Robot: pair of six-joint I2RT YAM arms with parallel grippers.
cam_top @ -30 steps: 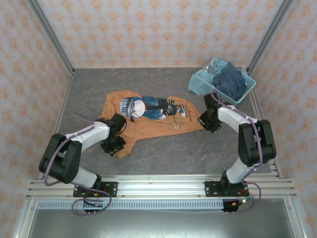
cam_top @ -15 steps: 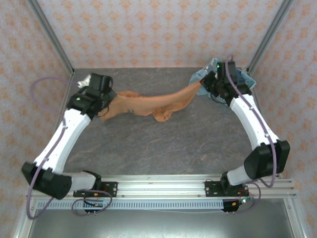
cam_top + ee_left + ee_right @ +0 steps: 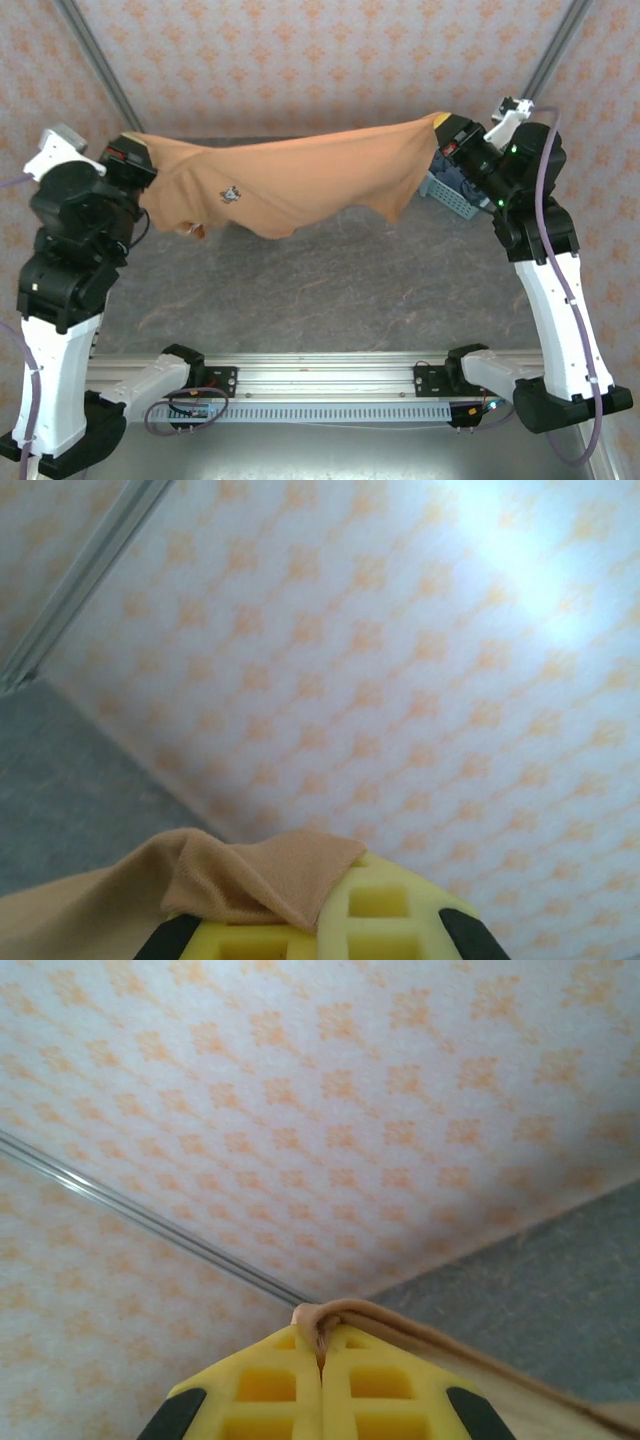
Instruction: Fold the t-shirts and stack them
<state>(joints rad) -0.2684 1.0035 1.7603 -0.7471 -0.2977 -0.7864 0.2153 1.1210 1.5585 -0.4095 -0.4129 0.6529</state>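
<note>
Along the bottom of the overhead view runs the metal rail point(image 3: 330, 372) that carries both arm bases. Above it in the frame lies the grey table point(image 3: 330, 290), with no folded shirt and no stack on the part that can be seen.

Both arms reach up at mid-frame, and the orange shirt point(image 3: 290, 180) hangs spread between them, off the table. Its top edge is pulled into a shallow sag and its lower edge droops in folds. A small emblem point(image 3: 231, 194) faces the camera left of centre.

The left gripper point(image 3: 135, 165) at the left edge has one corner clamped; its wrist camera shows cloth bunched over a yellow finger. The right gripper point(image 3: 450, 135) at the upper right pinches the other corner, and its wrist camera shows the two yellow fingers pressed together with a fold of fabric between them.

I judge the task to be at an early stage. This shirt is only being shaken out flat, so laying down, folding and stacking are all left.

Behind the right gripper, at the right of the frame, a corner of the pale blue slotted basket point(image 3: 450, 197) peeks out. The arm and the shirt partly hide the dark blue cloth it holds. Farthest back stands the patterned wall point(image 3: 320, 60).
</note>
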